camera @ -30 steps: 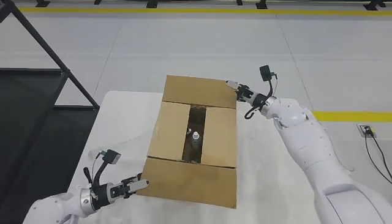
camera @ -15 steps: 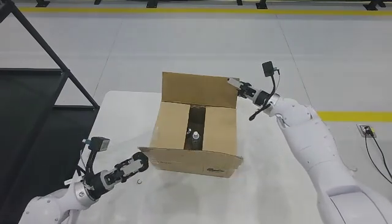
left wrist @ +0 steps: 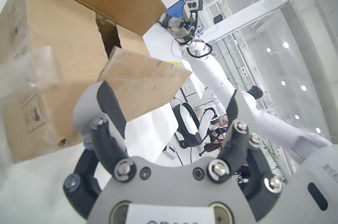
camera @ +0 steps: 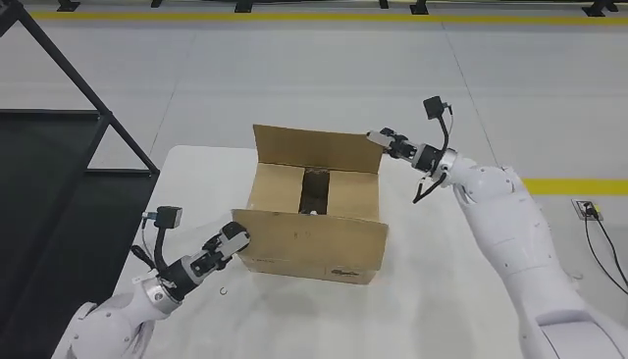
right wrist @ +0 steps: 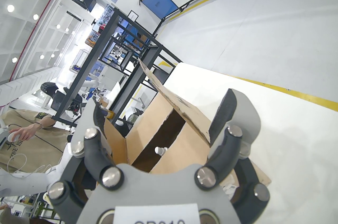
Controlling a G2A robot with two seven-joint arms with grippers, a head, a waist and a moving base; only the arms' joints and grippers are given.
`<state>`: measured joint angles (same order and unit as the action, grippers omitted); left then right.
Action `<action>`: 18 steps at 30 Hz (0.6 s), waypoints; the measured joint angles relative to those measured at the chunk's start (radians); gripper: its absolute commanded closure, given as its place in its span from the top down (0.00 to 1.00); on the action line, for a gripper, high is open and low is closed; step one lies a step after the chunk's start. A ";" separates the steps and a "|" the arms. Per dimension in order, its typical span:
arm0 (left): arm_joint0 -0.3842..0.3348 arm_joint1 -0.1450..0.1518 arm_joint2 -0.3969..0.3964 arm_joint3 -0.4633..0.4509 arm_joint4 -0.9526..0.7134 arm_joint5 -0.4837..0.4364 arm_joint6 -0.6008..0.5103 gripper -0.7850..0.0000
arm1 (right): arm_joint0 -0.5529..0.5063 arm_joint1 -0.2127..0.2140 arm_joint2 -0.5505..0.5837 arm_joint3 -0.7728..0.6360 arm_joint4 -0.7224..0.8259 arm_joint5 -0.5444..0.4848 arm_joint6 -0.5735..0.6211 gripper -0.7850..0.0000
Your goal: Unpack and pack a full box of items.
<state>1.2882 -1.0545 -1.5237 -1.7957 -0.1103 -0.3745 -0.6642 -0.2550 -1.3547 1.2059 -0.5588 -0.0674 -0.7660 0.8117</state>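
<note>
Standing mid-table (camera: pixel 432 290), the box (camera: pixel 275 187) opens upward. The gap between its inner flaps runs near to far, with a white-capped bottle (right wrist: pixel 161 149) upright inside. The left gripper (camera: pixel 237 231), jaws apart, sits at the raised near flap's (camera: pixel 314 243) left corner. The right gripper (camera: pixel 378 138), jaws apart, sits at the raised far flap's (camera: pixel 319 148) right corner.

Top view overhead, wrist views close, all sharing box (camera: pixel 309 246)
</note>
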 measured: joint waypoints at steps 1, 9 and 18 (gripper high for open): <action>-0.009 -0.001 0.009 0.004 0.012 0.006 0.012 1.00 | -0.008 0.004 0.003 -0.022 -0.002 0.004 0.010 1.00; -0.066 -0.012 0.089 0.027 0.131 0.036 0.100 1.00 | -0.137 0.050 0.054 -0.288 -0.018 0.052 0.078 1.00; -0.113 -0.021 0.140 0.064 0.178 0.056 0.139 1.00 | -0.316 0.097 0.113 -0.585 0.023 0.185 0.232 1.00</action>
<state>1.1756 -1.0753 -1.3833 -1.7321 0.0679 -0.3187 -0.5255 -0.5709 -1.2576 1.3189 -1.1439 -0.0440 -0.5812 1.0436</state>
